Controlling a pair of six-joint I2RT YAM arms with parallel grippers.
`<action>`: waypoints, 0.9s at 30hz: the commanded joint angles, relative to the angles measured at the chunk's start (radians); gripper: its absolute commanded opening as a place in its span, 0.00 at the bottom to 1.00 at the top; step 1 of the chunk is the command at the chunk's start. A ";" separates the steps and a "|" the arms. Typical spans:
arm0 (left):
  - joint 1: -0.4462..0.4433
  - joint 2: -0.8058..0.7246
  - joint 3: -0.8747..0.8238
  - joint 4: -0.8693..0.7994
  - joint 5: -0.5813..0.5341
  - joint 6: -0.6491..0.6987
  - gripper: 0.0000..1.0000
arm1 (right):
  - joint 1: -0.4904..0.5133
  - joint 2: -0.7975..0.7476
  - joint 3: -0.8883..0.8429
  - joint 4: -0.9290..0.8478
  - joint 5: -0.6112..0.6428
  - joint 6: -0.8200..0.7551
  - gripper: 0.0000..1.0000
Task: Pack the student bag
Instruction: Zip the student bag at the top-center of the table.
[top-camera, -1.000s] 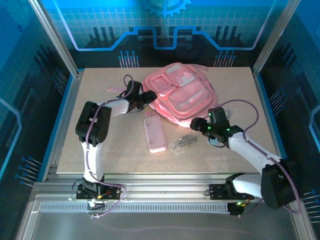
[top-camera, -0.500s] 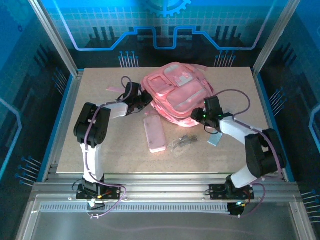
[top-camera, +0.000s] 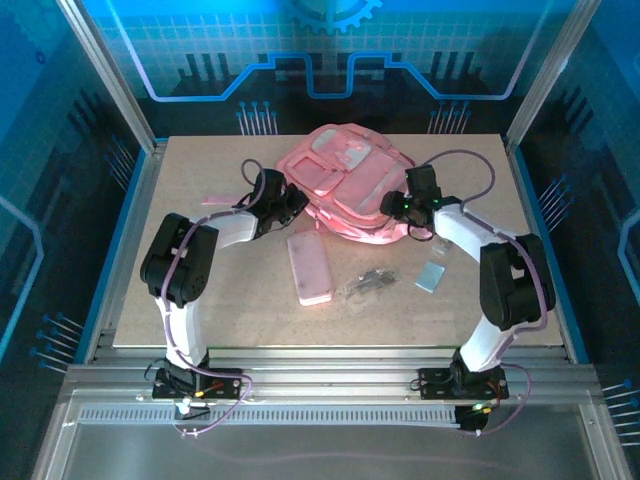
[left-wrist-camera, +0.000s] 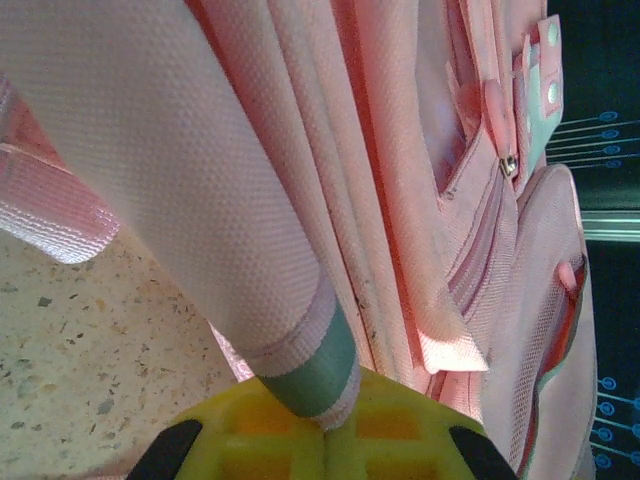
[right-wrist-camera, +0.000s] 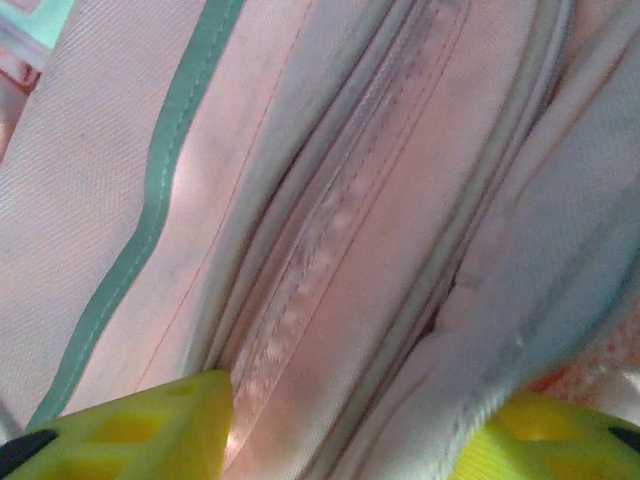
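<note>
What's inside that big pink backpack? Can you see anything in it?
Its inside is hidden: of the student bag you see just outer fabric, seams and zip pockets, so any contents are covered. A pink pencil case, a light blue slab and a clear packet lie outside it.

We see a large soft pink fabric backpack (top-camera: 345, 185) lying at the far middle of the table with its front face up, showing zip pockets and pale patches. It looks slumped and rumpled, not standing. Close up, its weave is coarse, a fold of its fabric is edged in pale green trim, and a thin pink webbing strap rests on the tabletop beside it.
</note>
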 joint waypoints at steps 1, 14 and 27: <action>-0.054 -0.083 -0.015 0.112 -0.025 -0.043 0.00 | 0.030 -0.150 0.016 -0.086 -0.020 -0.086 0.63; -0.102 -0.122 -0.005 0.150 -0.135 -0.068 0.00 | 0.280 -0.299 -0.068 -0.076 -0.028 -0.045 0.54; -0.105 -0.147 -0.023 0.122 -0.139 -0.105 0.00 | 0.431 0.022 0.008 0.135 0.024 0.017 0.40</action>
